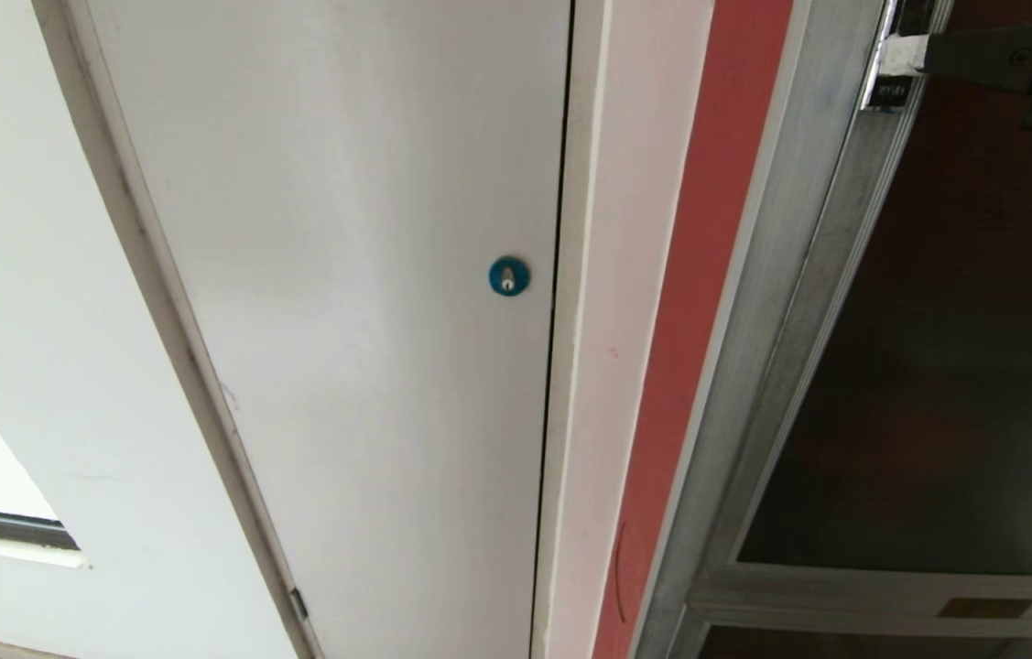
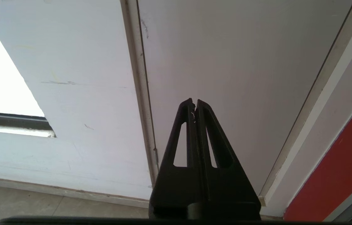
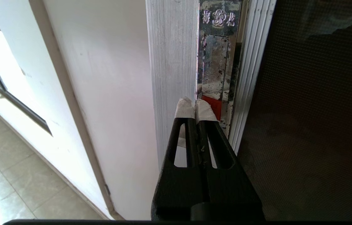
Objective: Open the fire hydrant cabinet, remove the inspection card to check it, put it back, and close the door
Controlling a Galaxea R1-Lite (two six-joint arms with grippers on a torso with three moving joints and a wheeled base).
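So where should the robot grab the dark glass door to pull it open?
Probably at the small red latch, set in a worn metal plate on the door frame's edge. The glass is flat, with nothing to hold. The right gripper, fingers shut, points at it from the front; it would likely hook or press there.

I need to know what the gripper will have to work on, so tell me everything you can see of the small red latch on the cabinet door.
The red latch is a small red piece set low in a worn, scratched silver metal plate recessed in the edge of the door, between the ribbed silver cabinet frame and the dark glass. Only part of it shows; the rest is hidden behind the right gripper, whose tape-wrapped tips are shut and sit right at it. Whether they touch it cannot be told. The door looks closed.
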